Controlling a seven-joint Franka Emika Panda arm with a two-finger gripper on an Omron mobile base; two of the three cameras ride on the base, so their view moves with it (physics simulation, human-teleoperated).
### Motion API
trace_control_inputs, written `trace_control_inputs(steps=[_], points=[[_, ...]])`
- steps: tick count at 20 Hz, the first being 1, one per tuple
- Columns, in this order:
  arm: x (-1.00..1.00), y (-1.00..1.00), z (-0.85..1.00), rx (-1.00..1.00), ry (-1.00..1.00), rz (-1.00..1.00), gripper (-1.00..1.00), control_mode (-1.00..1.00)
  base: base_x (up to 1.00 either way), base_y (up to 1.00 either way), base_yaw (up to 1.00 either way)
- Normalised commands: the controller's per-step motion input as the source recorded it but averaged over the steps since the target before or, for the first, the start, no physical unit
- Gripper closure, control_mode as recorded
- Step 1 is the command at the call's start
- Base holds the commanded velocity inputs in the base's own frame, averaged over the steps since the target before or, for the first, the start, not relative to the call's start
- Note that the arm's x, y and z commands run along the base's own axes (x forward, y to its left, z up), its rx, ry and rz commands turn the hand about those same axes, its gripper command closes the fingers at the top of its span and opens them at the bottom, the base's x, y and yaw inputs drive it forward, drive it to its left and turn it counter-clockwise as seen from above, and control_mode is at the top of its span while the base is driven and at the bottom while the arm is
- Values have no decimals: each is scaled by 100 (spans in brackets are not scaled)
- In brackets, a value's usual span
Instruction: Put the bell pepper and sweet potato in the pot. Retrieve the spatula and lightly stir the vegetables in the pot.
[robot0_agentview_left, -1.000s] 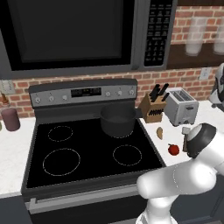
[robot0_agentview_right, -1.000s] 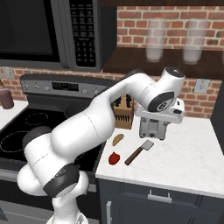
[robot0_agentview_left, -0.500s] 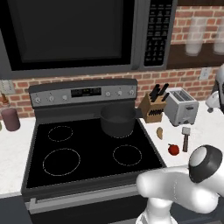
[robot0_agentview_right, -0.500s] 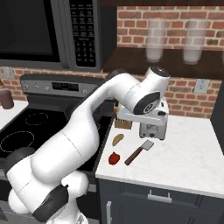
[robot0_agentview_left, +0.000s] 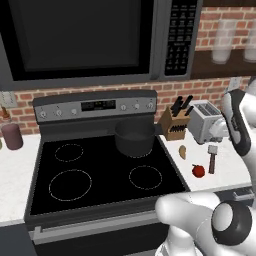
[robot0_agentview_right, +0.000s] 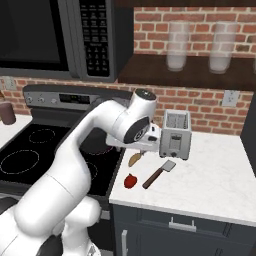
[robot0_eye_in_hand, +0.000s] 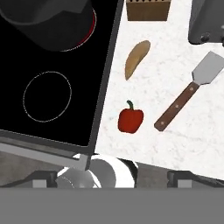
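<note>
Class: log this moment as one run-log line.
phase: approach | bell pepper: on counter | sweet potato: on counter | pot: on stove

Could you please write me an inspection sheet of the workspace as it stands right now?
Surface: white counter right of the black stove.
Job's things: bell pepper and sweet potato lie on the counter, apart; spatula lies beside them, blade toward the toaster; pot sits on the rear right burner, neither vegetable in it.
Clutter: knife block, maroon canister left of the stove.
Grippers: the hand looks down over the counter above the pepper; fingers cannot be made out.
Cables: nothing seen.
Surroundings: microwave, brick wall, shelf with two jars.
</note>
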Motion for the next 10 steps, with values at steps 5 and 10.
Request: trace_control_inputs(steps=[5,10], points=[[10,44,-72,-6,6,0,-100,-100,0,0,0],[44,18,-62,-7,10,0,-100,-100,0,0,0]])
